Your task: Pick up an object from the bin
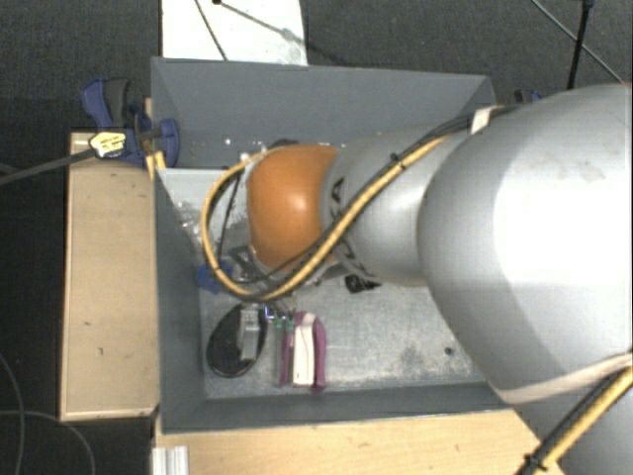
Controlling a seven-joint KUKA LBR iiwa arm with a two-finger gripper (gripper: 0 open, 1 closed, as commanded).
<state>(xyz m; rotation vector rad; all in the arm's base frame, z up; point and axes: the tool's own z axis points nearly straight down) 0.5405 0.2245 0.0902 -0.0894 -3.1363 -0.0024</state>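
My gripper [253, 323] reaches down at the bin's front left, mostly hidden under the arm's orange cover. Right below it lies a black oval thing [227, 348] with a grey piece over its right side. Beside that, to the right, lies a purple and white oblong thing [303, 350], pointing toward the front wall. I cannot make out whether the gripper touches either one.
A small blue thing [205, 277] peeks out by the left wall, under the cables. Something pale and clear [188, 216] lies in the back left corner. The arm covers the bin's middle and right; bare grey floor shows at the front right.
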